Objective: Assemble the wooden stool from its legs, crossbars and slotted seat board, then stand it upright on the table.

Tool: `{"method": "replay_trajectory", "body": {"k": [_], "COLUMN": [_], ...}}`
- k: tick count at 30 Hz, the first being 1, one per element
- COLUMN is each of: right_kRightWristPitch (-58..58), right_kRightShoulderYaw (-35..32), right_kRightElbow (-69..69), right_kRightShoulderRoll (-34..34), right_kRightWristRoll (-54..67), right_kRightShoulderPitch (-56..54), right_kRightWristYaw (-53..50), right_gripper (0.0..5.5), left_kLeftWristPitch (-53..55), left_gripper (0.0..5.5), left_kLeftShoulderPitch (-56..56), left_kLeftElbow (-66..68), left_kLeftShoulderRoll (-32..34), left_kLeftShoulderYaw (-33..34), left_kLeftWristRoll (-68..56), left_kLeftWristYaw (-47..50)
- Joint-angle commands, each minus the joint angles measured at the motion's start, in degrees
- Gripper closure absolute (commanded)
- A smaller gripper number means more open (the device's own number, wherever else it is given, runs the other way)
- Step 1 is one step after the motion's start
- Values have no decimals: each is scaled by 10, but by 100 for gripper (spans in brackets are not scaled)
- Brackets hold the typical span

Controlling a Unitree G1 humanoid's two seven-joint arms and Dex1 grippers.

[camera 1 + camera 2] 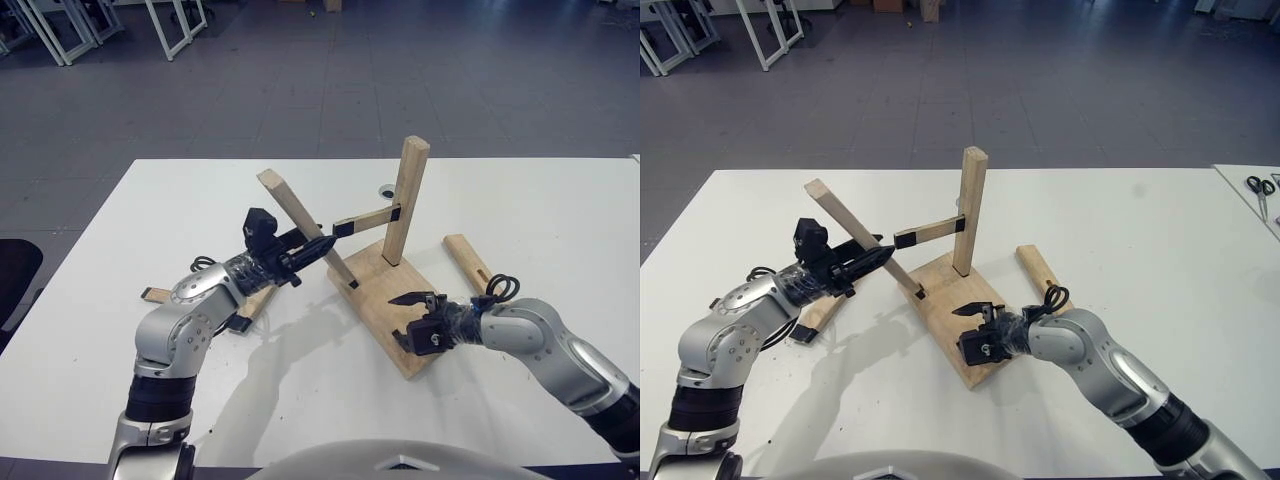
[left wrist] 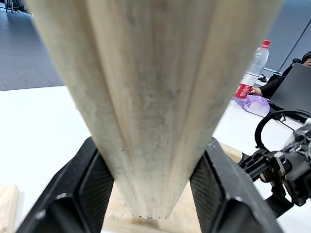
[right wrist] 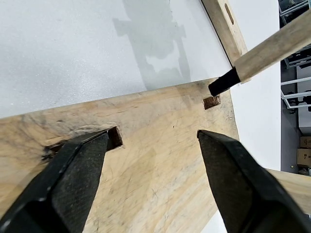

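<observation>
left gripper (image 1: 320, 243): clamped on a pale, square-section wooden leg (image 1: 298, 215), black pads (image 2: 82, 194) pressed to two opposite flat faces about mid-length. this leg leans steeply, its lower end at the slotted seat board (image 1: 372, 300).

right gripper (image 1: 398, 318): fingers (image 3: 73, 179) wide apart, holding nothing, poised over the near corner of the seat board, one finger beside an empty rectangular slot (image 3: 114, 137). whether it touches the wood i cannot tell.

seat board: flat pale plank lying on the white table (image 1: 520, 200), mid-workspace. a second leg (image 1: 405, 200) stands upright in it. a short crossbar (image 1: 365, 220) with black ends juts from the upright leg, its other end free.

spare leg (image 1: 468, 262): lying on the table just beside the board, on my right.

handling, my judgement: the wood is stiff, light and dry-grained, unlikely to slip, and the flat faces suit my pads. the joints look loose, so the second leg could topple if the board shifts. best hold on the board is across its near edge, pinning it while the leaning leg is brought upright.
</observation>
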Motion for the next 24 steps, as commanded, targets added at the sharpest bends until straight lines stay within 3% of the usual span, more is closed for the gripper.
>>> {"method": "replay_trajectory", "body": {"k": [1,8,24], "right_kRightWristPitch": [-1,-8,-13], "right_kRightShoulderYaw": [7,7,3], "right_kRightElbow": [7,14,14], "right_kRightShoulderRoll": [3,4,10], "right_kRightWristRoll": [-10,-19,-40], "right_kRightShoulderPitch": [14,16,27], "right_kRightWristYaw": [20,24,26], "right_gripper": [212,212,212], "left_kLeftWristPitch": [-16,-42,-38], "left_gripper": [344,344,345], "left_kLeftShoulderPitch": [0,3,-57], "left_kLeftElbow": [12,56,158], "left_kLeftShoulderRoll": [-1,-33,32], "left_kLeftShoulderYaw": [-3,-22,-41], "left_kLeftWristRoll": [18,32,93], "left_kLeftWristYaw": [-9,-33,-85]}}
